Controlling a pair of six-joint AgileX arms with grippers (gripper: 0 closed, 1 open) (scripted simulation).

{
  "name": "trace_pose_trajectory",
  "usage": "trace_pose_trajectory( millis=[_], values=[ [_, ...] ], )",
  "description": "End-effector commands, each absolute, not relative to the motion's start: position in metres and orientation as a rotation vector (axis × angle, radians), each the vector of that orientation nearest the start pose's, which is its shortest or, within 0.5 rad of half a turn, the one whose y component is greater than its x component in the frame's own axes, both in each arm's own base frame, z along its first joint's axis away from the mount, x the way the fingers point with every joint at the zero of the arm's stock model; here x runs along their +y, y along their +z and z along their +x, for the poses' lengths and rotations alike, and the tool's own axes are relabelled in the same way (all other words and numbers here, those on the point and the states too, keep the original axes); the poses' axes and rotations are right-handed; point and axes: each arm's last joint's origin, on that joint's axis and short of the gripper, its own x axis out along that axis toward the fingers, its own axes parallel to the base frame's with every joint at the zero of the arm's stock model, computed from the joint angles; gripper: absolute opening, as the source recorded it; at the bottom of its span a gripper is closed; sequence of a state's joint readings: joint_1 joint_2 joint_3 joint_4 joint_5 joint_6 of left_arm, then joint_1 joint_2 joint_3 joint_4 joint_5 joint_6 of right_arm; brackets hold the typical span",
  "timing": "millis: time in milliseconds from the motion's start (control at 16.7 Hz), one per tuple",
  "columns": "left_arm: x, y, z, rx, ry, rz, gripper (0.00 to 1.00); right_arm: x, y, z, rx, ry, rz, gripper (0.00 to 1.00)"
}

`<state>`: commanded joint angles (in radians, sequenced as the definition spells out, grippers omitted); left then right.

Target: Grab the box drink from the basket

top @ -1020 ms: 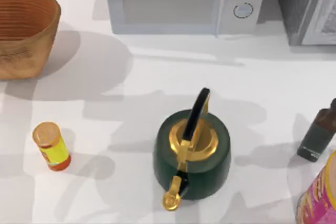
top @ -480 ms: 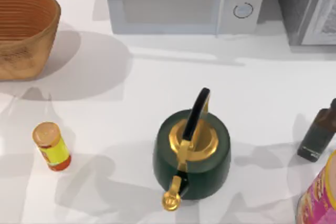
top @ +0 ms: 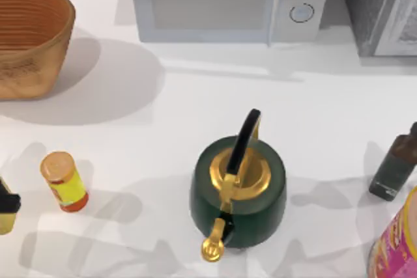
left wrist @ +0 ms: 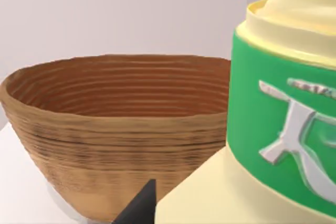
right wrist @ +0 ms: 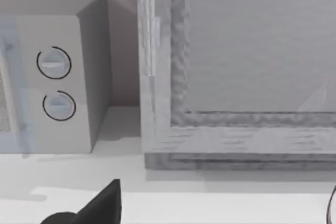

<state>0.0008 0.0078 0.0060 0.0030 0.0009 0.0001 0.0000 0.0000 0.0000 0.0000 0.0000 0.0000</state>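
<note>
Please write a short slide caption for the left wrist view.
Cream box drink with a green label, close to the camera, in front of the woven basket.

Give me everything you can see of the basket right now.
The basket is a wide, round, bowl-shaped woven piece, orange-brown with ribbed horizontal rings inside and out. It stands upright at the table's far left, partly cut off by the top view's edge. In the left wrist view its visible interior holds nothing, and the box drink is in front of it.
</note>
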Motion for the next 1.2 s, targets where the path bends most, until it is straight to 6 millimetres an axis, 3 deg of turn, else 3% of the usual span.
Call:
trace_pose_trajectory(
  millis=[420, 660, 1200],
  values=[
    [-0.001, 0.161, 0.107, 0.0, 0.007, 0.004, 0.0, -0.001, 0.16, 0.106, 0.0, 0.0, 0.0, 1.0],
    [-0.007, 0.173, 0.115, -0.025, 0.072, 0.024, 0.0, -0.001, 0.16, 0.106, 0.0, 0.0, 0.0, 1.0],
    [-0.046, 0.197, 0.159, -0.045, 0.512, 0.043, 0.0, -0.001, 0.16, 0.106, 0.0, 0.0, 0.0, 1.0]
  ],
)
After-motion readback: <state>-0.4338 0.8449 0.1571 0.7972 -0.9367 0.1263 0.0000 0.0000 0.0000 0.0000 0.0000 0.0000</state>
